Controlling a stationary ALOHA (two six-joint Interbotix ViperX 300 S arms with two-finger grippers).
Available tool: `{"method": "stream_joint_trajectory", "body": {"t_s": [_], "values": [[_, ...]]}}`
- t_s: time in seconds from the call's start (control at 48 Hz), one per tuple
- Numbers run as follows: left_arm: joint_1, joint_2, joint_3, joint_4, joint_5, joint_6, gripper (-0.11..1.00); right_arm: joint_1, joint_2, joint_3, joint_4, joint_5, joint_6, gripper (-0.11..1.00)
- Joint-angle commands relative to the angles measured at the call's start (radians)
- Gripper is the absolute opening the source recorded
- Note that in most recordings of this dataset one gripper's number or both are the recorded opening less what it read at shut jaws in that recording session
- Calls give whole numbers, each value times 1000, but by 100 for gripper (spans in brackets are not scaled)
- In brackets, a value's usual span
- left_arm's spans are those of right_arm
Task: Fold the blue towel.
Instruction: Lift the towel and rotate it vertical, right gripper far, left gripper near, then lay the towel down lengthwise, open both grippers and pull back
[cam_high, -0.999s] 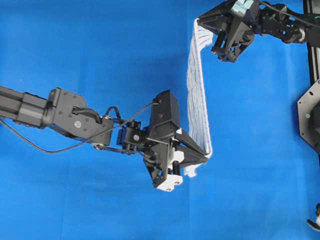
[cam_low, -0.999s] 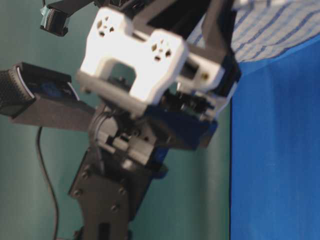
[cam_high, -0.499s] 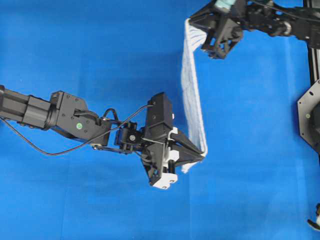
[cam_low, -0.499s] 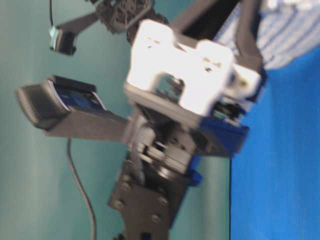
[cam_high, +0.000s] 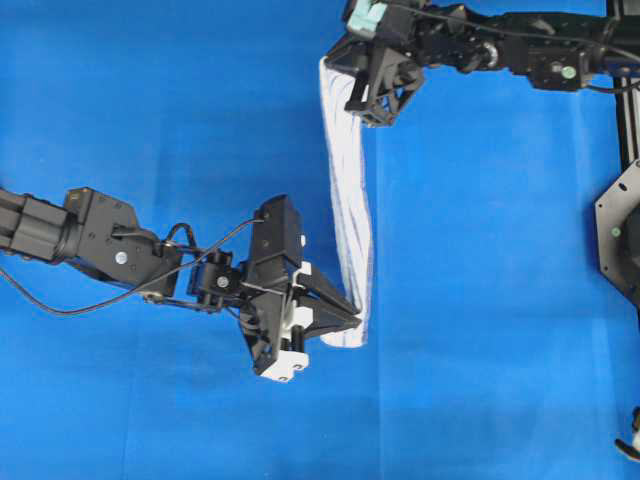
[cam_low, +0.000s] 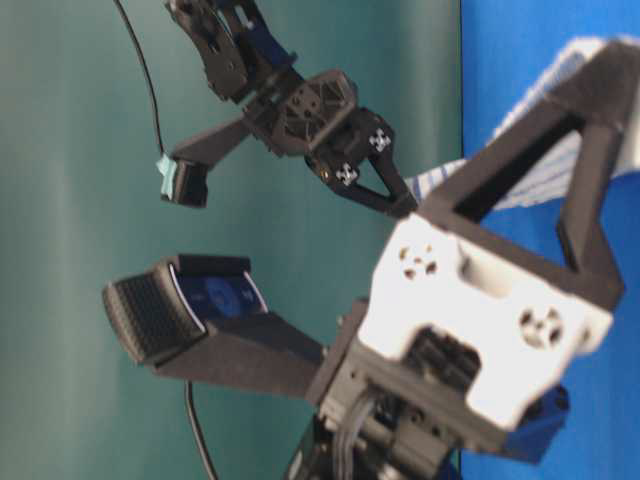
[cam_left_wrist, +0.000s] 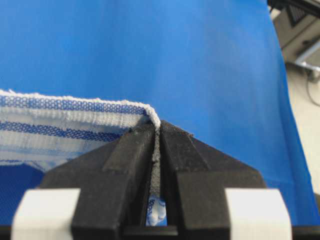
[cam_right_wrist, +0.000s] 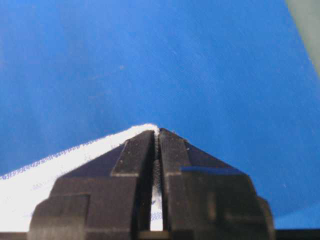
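The blue towel (cam_high: 348, 210), white with thin blue stripes, hangs stretched as a narrow band between my two grippers above the blue table covering (cam_high: 150, 100). My left gripper (cam_high: 354, 322) is shut on its near corner. In the left wrist view the hem (cam_left_wrist: 65, 127) runs left from the pinched jaws of the left gripper (cam_left_wrist: 156, 128). At the far end my right gripper (cam_high: 334, 63) is shut on the other corner. The right wrist view shows white cloth (cam_right_wrist: 50, 175) squeezed between the tips of the right gripper (cam_right_wrist: 157, 133). In the table-level view the towel (cam_low: 520, 185) shows behind the left arm.
A black metal frame (cam_high: 620, 240) stands along the right edge of the table. The left arm's cable (cam_high: 60, 305) trails over the covering at the left. A teal wall (cam_low: 80, 200) fills the table-level background.
Both grippers have carried the towel leftward across the table, the right one moving along the far edge. The towel stays taut between them, and both grips are unchanged.
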Motion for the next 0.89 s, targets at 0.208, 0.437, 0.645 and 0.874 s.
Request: {"method": "stream_joint_trajectory", "body": {"t_s": [0.208, 0.437, 0.645, 0.874], "values": [[-31, -55, 40, -17, -14, -5, 3, 0, 49, -75, -3, -6, -2, 3], [-29, -60, 52, -28, -14, -5, 12, 0, 78, -86, -3, -14, -2, 3], [-31, -60, 54, -75, 0, -3, 31, 0, 94, -97, -3, -18, -2, 11], [-29, -110, 91, -98, 74, -3, 70, 0, 89, -91, -23, -20, -2, 74]]}}
